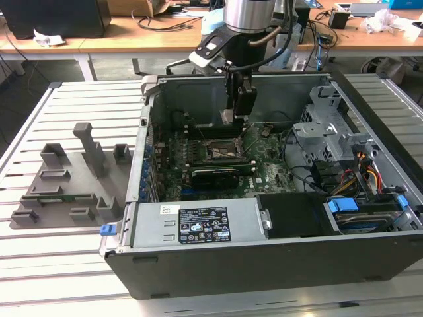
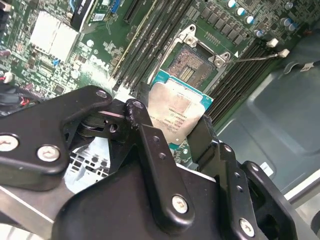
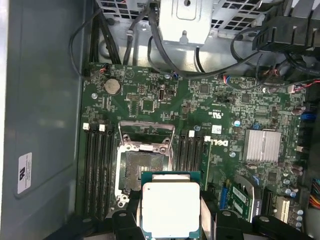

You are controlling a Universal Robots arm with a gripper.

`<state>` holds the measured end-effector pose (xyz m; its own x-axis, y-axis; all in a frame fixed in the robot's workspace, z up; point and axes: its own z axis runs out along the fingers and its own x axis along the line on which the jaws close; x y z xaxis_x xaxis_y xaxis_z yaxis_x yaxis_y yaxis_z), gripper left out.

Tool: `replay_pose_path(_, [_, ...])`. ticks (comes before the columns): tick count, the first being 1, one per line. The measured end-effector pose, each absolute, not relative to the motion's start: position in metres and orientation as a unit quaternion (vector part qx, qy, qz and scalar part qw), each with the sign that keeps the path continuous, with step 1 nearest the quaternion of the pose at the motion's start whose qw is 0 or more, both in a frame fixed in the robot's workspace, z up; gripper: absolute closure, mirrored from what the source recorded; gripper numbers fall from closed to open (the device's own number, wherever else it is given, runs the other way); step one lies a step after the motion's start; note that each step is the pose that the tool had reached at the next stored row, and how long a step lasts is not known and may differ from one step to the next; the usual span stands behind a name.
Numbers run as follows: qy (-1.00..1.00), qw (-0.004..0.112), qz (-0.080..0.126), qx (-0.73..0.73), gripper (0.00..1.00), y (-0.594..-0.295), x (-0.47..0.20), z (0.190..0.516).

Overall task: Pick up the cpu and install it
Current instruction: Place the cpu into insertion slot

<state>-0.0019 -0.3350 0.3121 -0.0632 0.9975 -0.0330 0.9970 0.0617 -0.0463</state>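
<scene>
The cpu (image 3: pixel 171 200) is held clamped between the closed-in fingers of the gripper (image 3: pixel 171 214), close to the open socket (image 3: pixel 141 167).

cpu (image 3: pixel 171 207): small flat square, silver-grey metal lid with faint print, and a thin green rim showing along one edge in both wrist views. Pinched by two opposite edges in the gripper (image 1: pixel 232 117), lid facing the wrist cameras, roughly level. It hangs above the board and isn't seated. In the exterior view it sits at about 12 o'clock from the open socket (image 1: pixel 221 150), just beside it. Socket contacts are bare.
</scene>
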Motion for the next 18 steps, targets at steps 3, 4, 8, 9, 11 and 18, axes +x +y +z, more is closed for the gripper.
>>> replay_pose_path(3, [-0.72, 0.003, 0.029, -0.693, 0.45, -0.335, -0.0019, 0.3121])
replay_pose_path(4, [-0.72, 0.003, 0.029, -0.693, 0.45, -0.335, -0.0019, 0.3121])
replay_pose_path(8, [-0.72, 0.003, 0.029, -0.693, 0.45, -0.335, -0.0019, 0.312])
replay_pose_path(9, [-0.72, 0.003, 0.029, -0.693, 0.45, -0.3349, -0.0018, 0.3118])
replay_pose_path(11, [-0.72, 0.003, 0.03, -0.693, 0.45, -0.3349, -0.0018, 0.3112])
replay_pose_path(18, [-0.72, 0.002, 0.03, -0.693, 0.45, -0.335, -0.0018, 0.3058])
